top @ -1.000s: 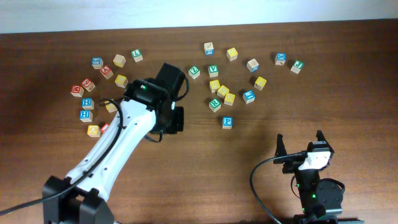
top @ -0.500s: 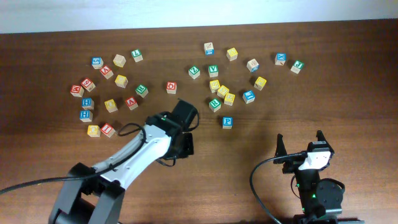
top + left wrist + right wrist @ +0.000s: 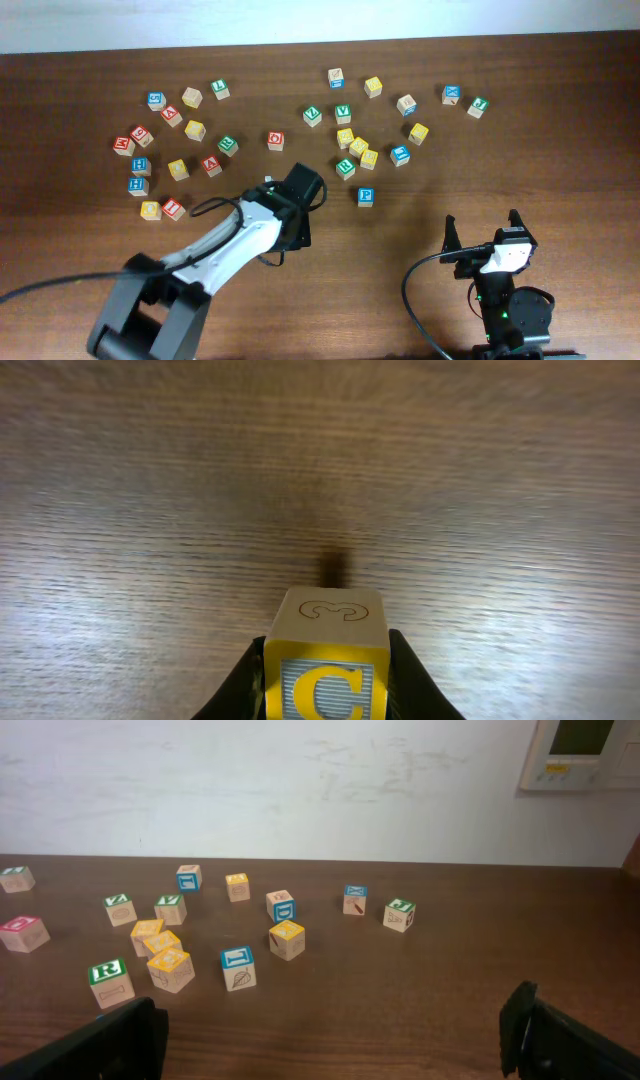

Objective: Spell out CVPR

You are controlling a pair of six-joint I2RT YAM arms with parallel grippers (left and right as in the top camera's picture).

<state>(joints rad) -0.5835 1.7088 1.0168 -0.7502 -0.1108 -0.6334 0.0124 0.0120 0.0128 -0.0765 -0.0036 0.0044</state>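
Note:
My left gripper (image 3: 327, 672) is shut on a yellow C block (image 3: 326, 622), held over bare wood in the front middle of the table. In the overhead view the left wrist (image 3: 296, 212) hides that block. The blue P block (image 3: 366, 197) lies to its right. The green R block (image 3: 345, 168) and the green V block (image 3: 343, 113) sit farther back in the middle cluster. They also show in the right wrist view: R block (image 3: 110, 982), V block (image 3: 170, 907). My right gripper (image 3: 482, 236) is open and empty at the front right.
Several letter blocks lie scattered at the back left around the A block (image 3: 211, 165). More lie at the back right, such as a blue one (image 3: 452, 94) and a green one (image 3: 478, 105). A red block (image 3: 276, 140) sits alone behind my left wrist.
My left arm has come away from the back-left blocks toward the front middle with the C block, uncovering the blocks it hid. The right arm has not moved.

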